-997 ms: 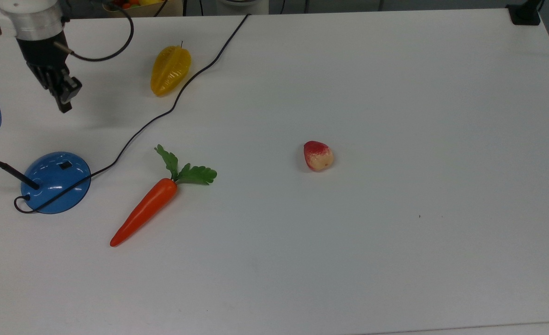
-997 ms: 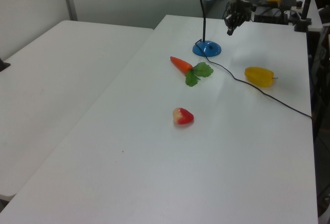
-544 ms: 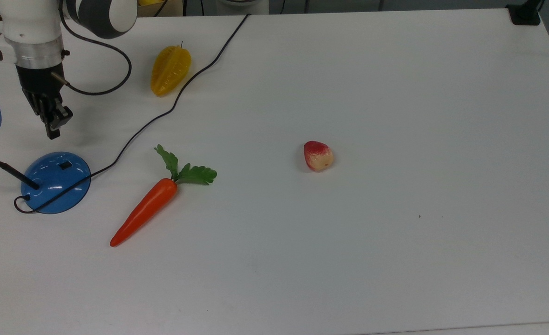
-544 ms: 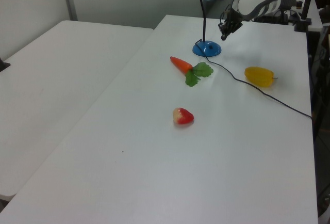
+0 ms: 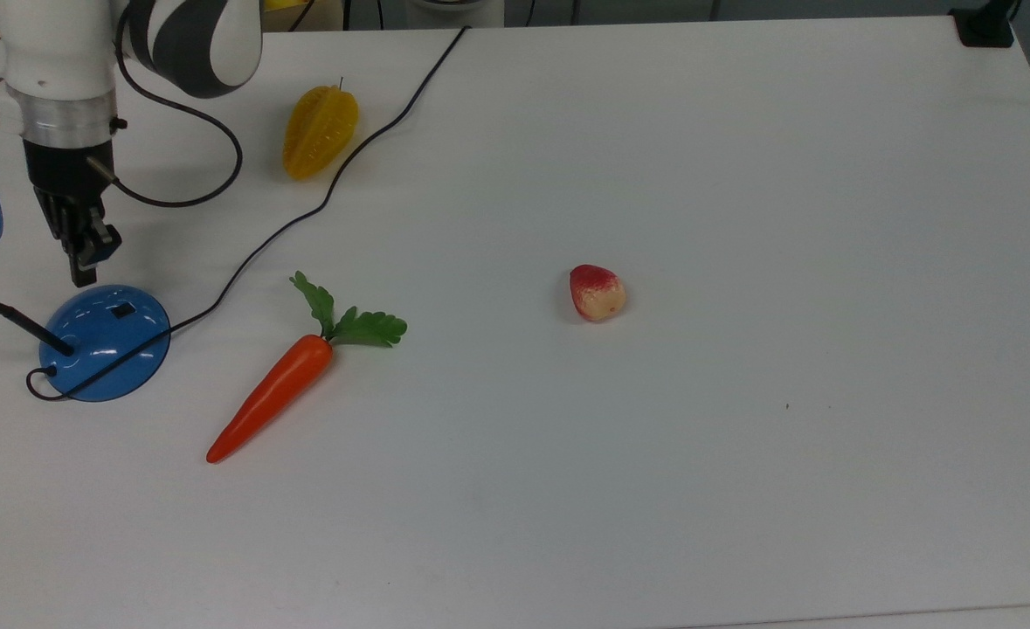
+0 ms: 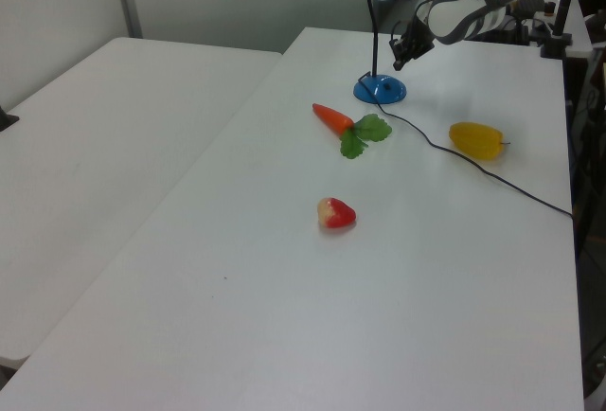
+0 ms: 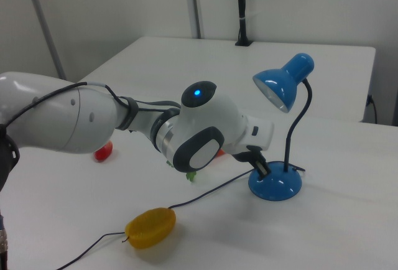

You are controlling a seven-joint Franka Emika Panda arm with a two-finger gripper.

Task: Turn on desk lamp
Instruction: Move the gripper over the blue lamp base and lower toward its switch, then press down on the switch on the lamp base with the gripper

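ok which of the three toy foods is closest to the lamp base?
The carrot, orange with green leaves, lying just off the blue lamp base toward the top view's right. The yellow starfruit sits farther off across the cord; the red-and-cream strawberry is farthest.

Lamp (image 7: 277, 183): glossy blue, dome base flat on table, black switch (image 5: 122, 308) on top, black gooseneck upright, shade tilted down, unlit; black cord trails away.

Your pincer (image 6: 398, 62) hangs just above the blue desk lamp (image 6: 380, 88) base. On the white table (image 6: 284, 316) you see a carrot (image 6: 333, 118), a strawberry (image 6: 335, 213) and a yellow starfruit (image 6: 476, 139) beside the lamp's cord (image 6: 492, 179).
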